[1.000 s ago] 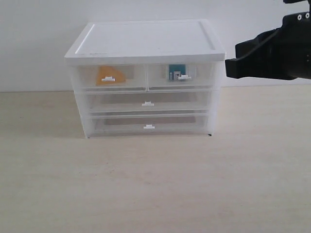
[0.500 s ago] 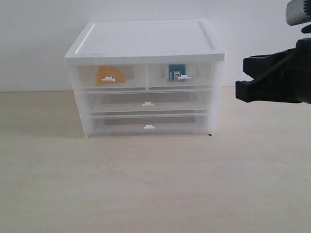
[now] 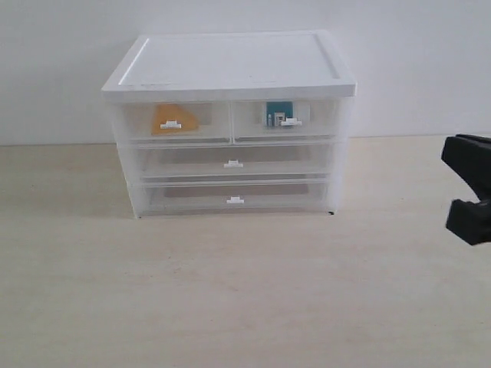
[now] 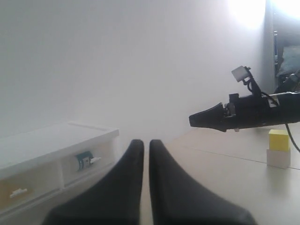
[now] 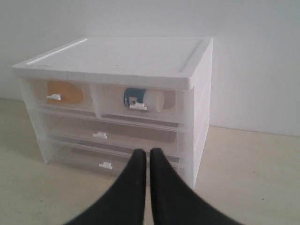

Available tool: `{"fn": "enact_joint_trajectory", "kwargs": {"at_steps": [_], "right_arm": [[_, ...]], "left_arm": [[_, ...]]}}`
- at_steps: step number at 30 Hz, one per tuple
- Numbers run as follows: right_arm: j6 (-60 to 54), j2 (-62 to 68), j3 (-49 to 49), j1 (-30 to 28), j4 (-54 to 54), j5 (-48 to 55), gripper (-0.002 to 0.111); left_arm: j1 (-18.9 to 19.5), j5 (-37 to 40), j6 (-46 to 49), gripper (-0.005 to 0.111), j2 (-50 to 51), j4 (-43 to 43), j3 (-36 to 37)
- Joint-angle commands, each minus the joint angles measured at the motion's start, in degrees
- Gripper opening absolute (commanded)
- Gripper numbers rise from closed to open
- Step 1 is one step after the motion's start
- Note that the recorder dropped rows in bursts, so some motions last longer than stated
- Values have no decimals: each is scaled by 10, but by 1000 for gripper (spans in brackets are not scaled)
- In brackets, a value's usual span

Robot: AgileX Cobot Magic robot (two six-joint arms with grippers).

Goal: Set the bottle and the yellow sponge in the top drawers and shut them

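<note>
Showing a white plastic cabinet (image 3: pixel 230 69) with a flat lid, upper centre of the exterior view, on a pale wood-grain table (image 3: pixel 245 307) against a white wall. Fitted with two small half-width translucent drawers side by side under the lid and two full-width translucent drawers (image 3: pixel 234 162) stacked below, each with a small white tab handle, all fronts flush and pushed in.

Holding, behind the cloudy front of the left top drawer (image 3: pixel 207 130), a wedge-shaped matte foam yellow sponge (image 3: pixel 180 115), just behind the tab handle. Holding, in the right top drawer (image 3: pixel 322 126), a small white plastic bottle (image 3: pixel 275 113) with a teal-blue label, lying on its side in the right wrist view (image 5: pixel 143 99), close to that drawer's handle.

Catching only a black piece of the right arm (image 3: pixel 469 192) at the right edge of the exterior frame, mid-height, well apart from the cabinet and touching nothing. Seen from its own wrist camera, the black right gripper (image 5: pixel 146 152) with fingers pressed together, empty, pointed at the cabinet's front; seen again from the left wrist camera (image 4: pixel 192 119) as a tapered black snout above the table.

Likewise closed and empty, the black left gripper (image 4: pixel 143 143), fingers (image 4: pixel 126 173) together, raised clear of the cabinet. Beyond it on the table, a small yellow block (image 4: pixel 279 139) sitting on a white block (image 4: pixel 278 158).
</note>
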Motion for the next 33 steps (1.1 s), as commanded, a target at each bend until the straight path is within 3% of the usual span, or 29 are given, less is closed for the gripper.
{"fn": "enact_joint_trajectory", "kwargs": {"at_steps": [1, 28, 30, 33], "right_arm": [[5, -52, 35, -2, 20, -13, 0], [43, -69, 66, -2, 21, 20, 0], [43, -69, 66, -2, 21, 20, 0], [44, -69, 66, -2, 21, 19, 0]], "left_arm": [[1, -4, -8, 4, -3, 0, 2], [1, -4, -8, 4, -3, 0, 2], [1, 14, 19, 4, -3, 0, 2], [1, 87, -16, 4, -3, 5, 2]]}}
